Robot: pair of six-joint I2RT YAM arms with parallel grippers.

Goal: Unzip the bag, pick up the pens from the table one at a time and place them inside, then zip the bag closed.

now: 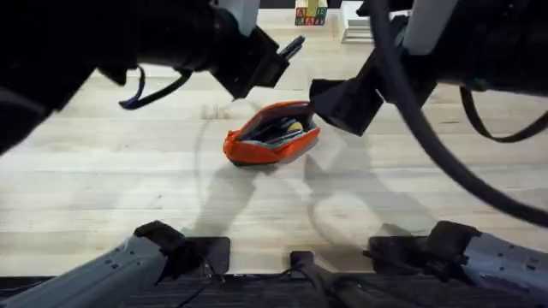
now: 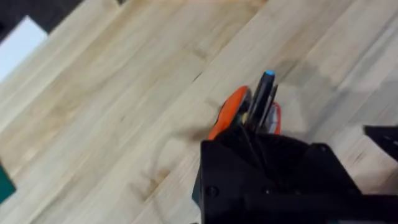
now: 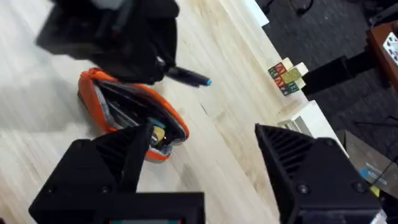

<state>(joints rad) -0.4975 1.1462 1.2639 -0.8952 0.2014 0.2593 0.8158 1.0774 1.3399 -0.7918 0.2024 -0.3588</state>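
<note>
Bag [image 1: 271,135] unzipped, near table [image 1: 103,188] middle. Left gripper [image 2: 264,102] pinches pen [image 2: 262,93] just above opening, pen roughly along bag's length. Right gripper [image 3: 205,162] wide open, empty.

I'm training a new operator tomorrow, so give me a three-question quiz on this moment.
1. True or false: the bag is zipped shut.
2. Which gripper holds the pen? A: left. B: right.
3. Fill in: the right gripper is ____.
Key: 1 false, it gapes open. 2 A, the left gripper pinches it near the bag. 3 open.
</note>
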